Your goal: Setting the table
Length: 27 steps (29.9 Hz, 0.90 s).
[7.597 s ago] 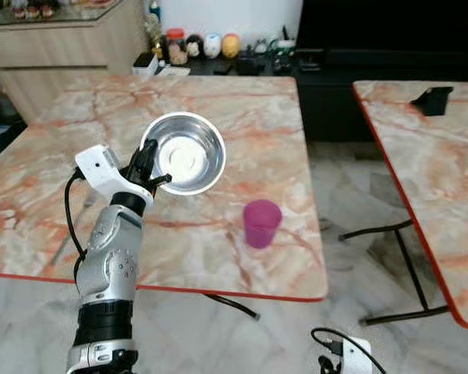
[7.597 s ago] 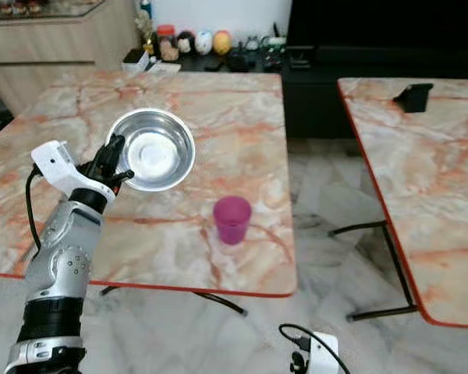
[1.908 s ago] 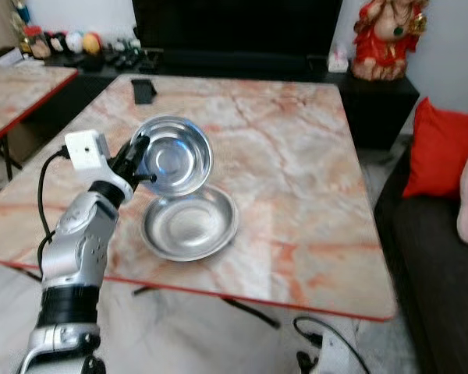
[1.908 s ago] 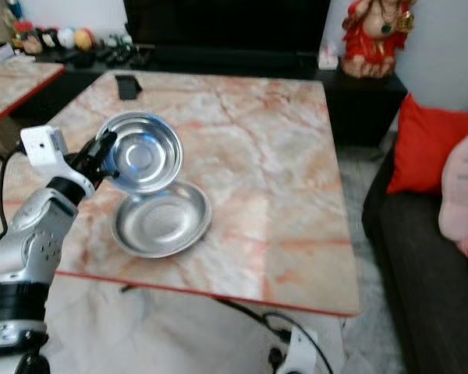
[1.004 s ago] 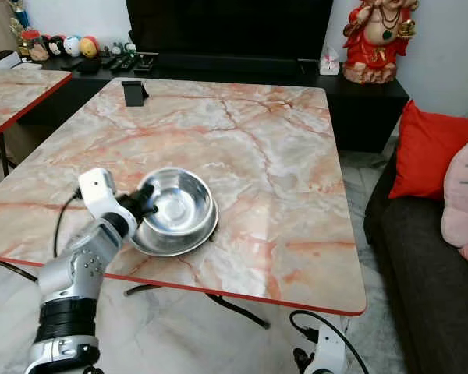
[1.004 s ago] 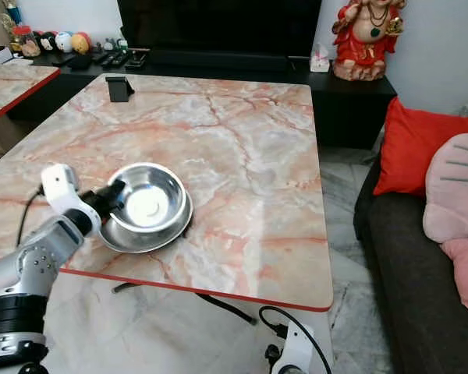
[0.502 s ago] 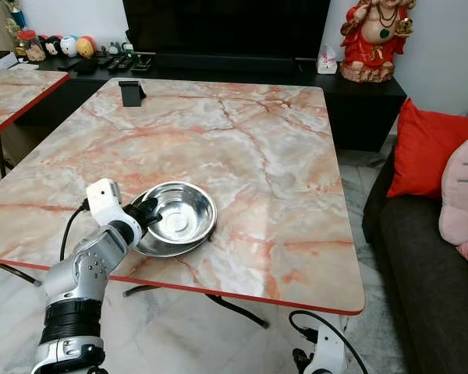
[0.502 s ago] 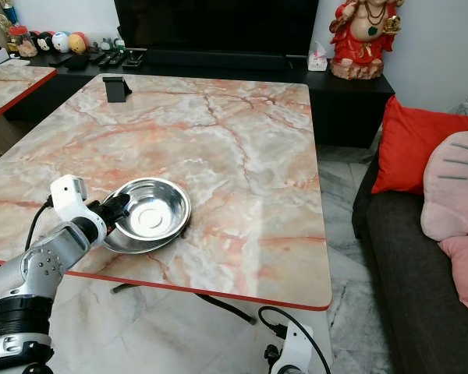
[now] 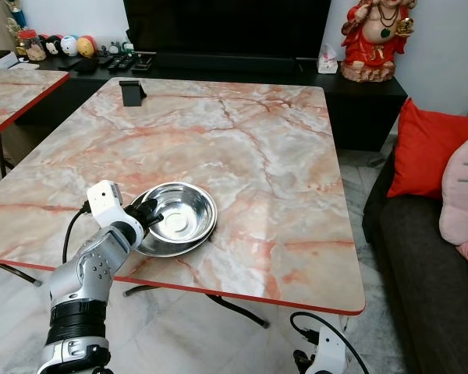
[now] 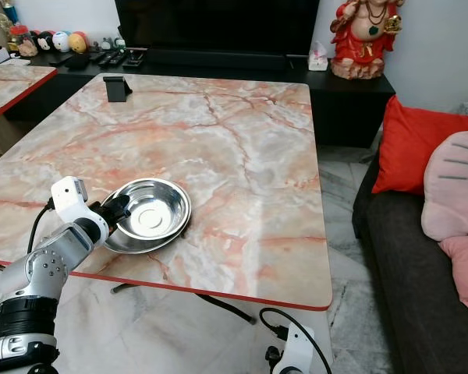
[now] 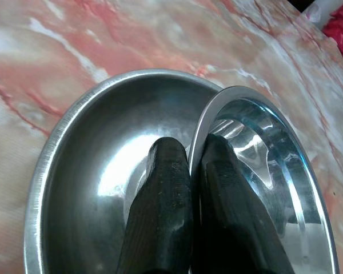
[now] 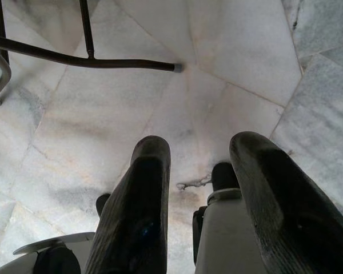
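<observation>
**Two steel bowls nested at the near left of the counter**

Two steel bowls sit one inside the other on the marble counter [image 9: 265,156], close to its near left edge. We see the left gripper [image 11: 190,165] clamped on the rim of the inner bowl [image 9: 181,214], one finger inside and one outside, while that bowl rests within the wider outer bowl [image 11: 74,171]. The right gripper [image 12: 208,165] hangs low over the tiled floor [image 12: 228,51], its fingers apart and holding nothing. A small black stand [image 9: 130,92] stands at the far left corner of the counter. Red and pink cushions [image 9: 425,152] lie on the sofa to the right.
</observation>
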Motion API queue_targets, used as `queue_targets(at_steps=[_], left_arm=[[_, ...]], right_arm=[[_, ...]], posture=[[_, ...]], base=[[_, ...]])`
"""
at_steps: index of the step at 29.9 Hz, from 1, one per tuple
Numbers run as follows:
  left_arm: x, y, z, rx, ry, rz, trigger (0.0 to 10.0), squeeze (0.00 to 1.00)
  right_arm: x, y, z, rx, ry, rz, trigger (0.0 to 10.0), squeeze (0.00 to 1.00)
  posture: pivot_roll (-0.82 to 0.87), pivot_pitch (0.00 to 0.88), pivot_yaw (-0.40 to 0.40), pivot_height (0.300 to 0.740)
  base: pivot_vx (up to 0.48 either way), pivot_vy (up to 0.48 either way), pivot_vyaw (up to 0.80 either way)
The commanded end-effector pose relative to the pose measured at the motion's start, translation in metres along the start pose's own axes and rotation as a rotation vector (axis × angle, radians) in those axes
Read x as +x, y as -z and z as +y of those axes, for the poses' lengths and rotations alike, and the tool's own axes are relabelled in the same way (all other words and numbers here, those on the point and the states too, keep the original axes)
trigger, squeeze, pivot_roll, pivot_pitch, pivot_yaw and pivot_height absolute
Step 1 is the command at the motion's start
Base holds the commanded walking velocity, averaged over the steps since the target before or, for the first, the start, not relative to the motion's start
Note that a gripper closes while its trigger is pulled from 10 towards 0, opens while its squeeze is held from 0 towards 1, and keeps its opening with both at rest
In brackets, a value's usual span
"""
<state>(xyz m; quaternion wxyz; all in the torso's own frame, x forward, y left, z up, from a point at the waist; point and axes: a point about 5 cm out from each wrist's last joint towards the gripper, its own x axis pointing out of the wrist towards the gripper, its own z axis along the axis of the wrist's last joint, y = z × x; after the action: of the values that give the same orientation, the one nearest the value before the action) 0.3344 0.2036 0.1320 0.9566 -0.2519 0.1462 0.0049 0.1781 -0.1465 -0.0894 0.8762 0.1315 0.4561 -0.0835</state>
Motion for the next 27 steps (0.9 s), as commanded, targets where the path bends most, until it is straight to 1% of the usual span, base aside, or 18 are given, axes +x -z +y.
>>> queue_targets(at_steps=[1,4,11,13,14,22,27], left_arm=[[0.0012,-0.0064,0.0031,0.017,-0.037,-0.023,10.0,0.0],[0.0013,-0.0078,0.0046,0.033,-0.053,-0.03,10.0,0.0],[0.0021,-0.0084,0.0064,0.021,-0.072,-0.034,10.0,0.0],[0.0026,-0.0108,0.006,-0.02,-0.079,-0.055,10.0,0.0],[0.0027,-0.0109,0.0058,-0.026,-0.078,-0.056,10.0,0.0],[0.0026,-0.0091,0.0108,-0.022,-0.106,-0.045,10.0,0.0],[0.0026,-0.0082,0.0107,-0.019,-0.107,-0.039,10.0,0.02]], right_arm=[[-0.0006,0.0032,-0.0007,-0.004,0.0,0.01,10.0,0.0],[-0.0005,0.0032,-0.0007,-0.005,-0.001,0.011,10.0,0.0],[-0.0007,0.0036,-0.0013,-0.004,-0.001,0.011,10.0,0.0],[-0.0008,0.0041,-0.0017,-0.003,0.001,0.013,10.0,0.0],[-0.0007,0.0041,-0.0017,-0.003,0.001,0.013,10.0,0.0],[-0.0009,0.0047,-0.0025,-0.003,0.0,0.015,10.0,0.0],[-0.001,0.005,-0.0029,-0.003,0.0,0.015,10.0,0.0]], posture=[[0.0,0.0,0.021,0.74],[0.0,0.0,0.021,0.74],[-0.01,0.0,0.02,0.74],[0.0,0.0,0.019,0.74],[0.0,0.0,0.019,0.74],[-0.01,0.0,0.018,0.74],[0.0,0.0,0.016,0.74]], base=[[0.0,0.0,0.0],[0.0,0.0,0.0],[0.0,0.0,0.0],[0.0,0.0,0.0],[0.0,0.0,0.0],[0.0,0.0,0.0],[0.0,0.0,0.0]])
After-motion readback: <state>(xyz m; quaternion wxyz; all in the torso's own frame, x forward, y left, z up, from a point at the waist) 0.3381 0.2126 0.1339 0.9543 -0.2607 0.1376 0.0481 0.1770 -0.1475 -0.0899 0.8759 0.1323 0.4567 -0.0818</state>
